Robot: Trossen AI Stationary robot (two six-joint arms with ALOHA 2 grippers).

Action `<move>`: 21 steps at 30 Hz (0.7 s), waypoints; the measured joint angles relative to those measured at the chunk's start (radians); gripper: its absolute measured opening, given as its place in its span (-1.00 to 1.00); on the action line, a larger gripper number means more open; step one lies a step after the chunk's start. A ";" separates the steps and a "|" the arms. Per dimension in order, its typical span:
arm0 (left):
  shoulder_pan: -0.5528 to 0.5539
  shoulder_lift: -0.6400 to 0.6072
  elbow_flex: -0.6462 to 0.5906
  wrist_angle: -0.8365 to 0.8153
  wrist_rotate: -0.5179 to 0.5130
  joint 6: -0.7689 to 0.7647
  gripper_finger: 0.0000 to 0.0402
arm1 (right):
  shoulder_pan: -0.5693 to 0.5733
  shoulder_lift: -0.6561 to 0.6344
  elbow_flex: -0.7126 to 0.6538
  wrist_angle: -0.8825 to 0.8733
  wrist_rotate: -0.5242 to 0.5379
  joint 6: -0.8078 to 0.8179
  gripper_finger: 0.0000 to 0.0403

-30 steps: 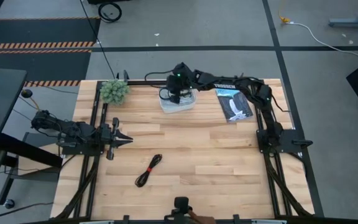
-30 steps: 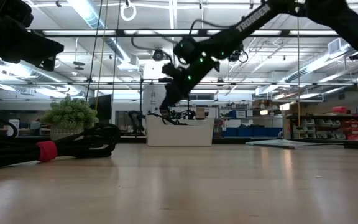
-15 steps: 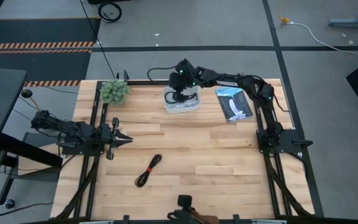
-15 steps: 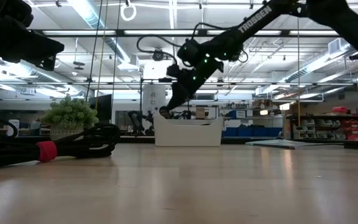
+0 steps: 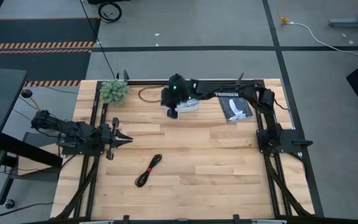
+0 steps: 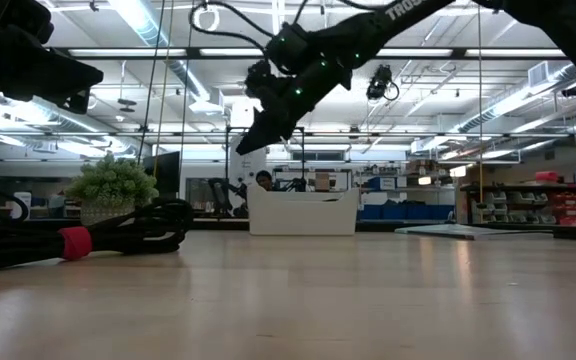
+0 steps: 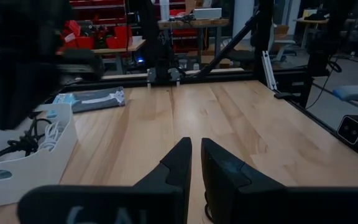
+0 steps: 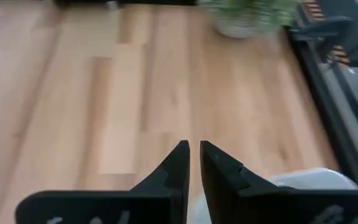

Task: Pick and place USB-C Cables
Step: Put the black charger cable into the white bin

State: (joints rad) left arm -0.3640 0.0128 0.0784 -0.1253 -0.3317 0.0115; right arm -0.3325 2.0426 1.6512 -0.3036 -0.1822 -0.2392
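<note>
A black USB-C cable with a red tie [image 5: 148, 170] lies coiled on the bare wood near the table's near side, and shows close up in the low view [image 6: 118, 235]. A white bin [image 5: 190, 104] [image 6: 303, 212] stands near the far edge. In the left wrist view a black cord [image 7: 14, 144] and a white cord [image 7: 53, 129] lie inside the bin [image 7: 36, 171]. My right gripper [image 6: 240, 148] [image 8: 194, 155] is shut, holds nothing, and hangs raised above the bin's left end. My left gripper [image 5: 123, 139] [image 7: 196, 155] is shut and waits at the left edge.
A green potted plant [image 5: 114, 91] [image 6: 113, 185] sits at the far left corner. A flat black-and-blue packet [image 5: 235, 107] [image 7: 89, 98] lies right of the bin. Black frame rails run along the table's left and right edges. Bare wood lies between the bin and the near edge.
My right gripper has risen out of the white bin and swung toward the table's left, ending high above the bin's left end. The bin has slid a little toward the table's right.
</note>
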 joint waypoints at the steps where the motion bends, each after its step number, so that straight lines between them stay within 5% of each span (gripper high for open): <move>1: 0.000 0.000 0.000 0.000 0.000 0.000 -0.78 | 0.016 -0.001 0.000 -0.006 0.002 0.001 -0.77; 13: 0.000 0.000 0.000 0.000 0.000 0.000 -0.78 | 0.146 -0.142 0.000 -0.316 0.254 0.004 -0.77; 21: 0.000 0.000 0.000 0.000 0.000 0.000 -0.78 | 0.163 -0.287 0.000 -0.467 0.277 0.101 -0.77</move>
State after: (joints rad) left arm -0.3638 0.0128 0.0784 -0.1253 -0.3320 0.0116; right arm -0.1694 1.7553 1.6512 -0.7708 0.0950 -0.1386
